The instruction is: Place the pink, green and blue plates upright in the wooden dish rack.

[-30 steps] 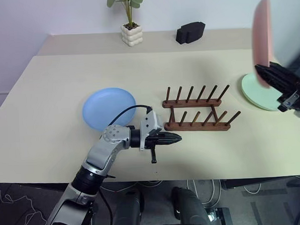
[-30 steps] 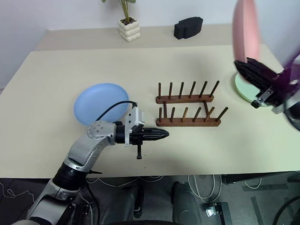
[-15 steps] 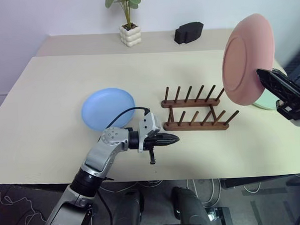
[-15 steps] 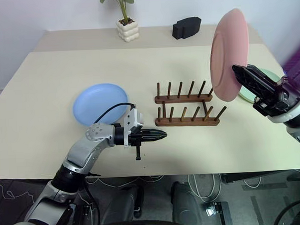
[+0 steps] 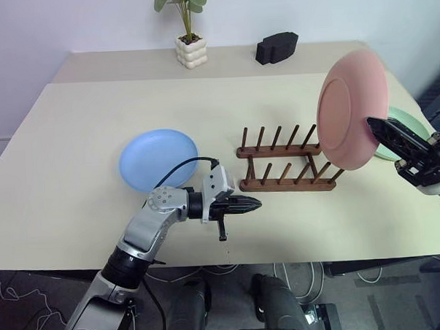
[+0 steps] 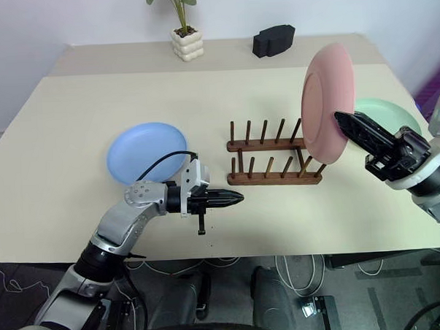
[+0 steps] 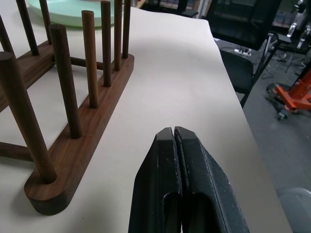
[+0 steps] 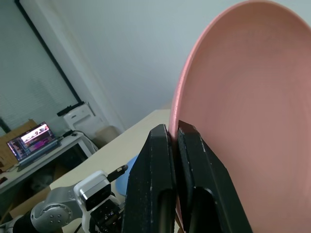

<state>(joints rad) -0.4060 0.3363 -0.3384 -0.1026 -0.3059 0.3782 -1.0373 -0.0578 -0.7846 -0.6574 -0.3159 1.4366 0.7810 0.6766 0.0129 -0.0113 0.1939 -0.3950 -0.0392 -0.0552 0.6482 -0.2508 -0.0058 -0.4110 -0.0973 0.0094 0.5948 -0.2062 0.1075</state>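
Over the last second the pink plate (image 5: pixel 351 108) has swung from edge-on and high at the far right to facing broadly left, and has come down toward the right end of the wooden dish rack (image 5: pixel 287 164). The right end effector (image 5: pixel 383 128) pinches the plate's rim between its fingers, holding it upright in the air above and just beside the rack's rightmost pegs. Behind that end effector, partly hidden by the pink plate, the green plate (image 6: pixel 384 114) lies flat on the tabletop (image 5: pixel 73 142). The left end effector (image 5: pixel 254 203) has kept its place, fingers pressed together and empty, pointing right, past the front of the near rail. The blue plate (image 5: pixel 158 158) lies flat behind it, well apart from the rack.
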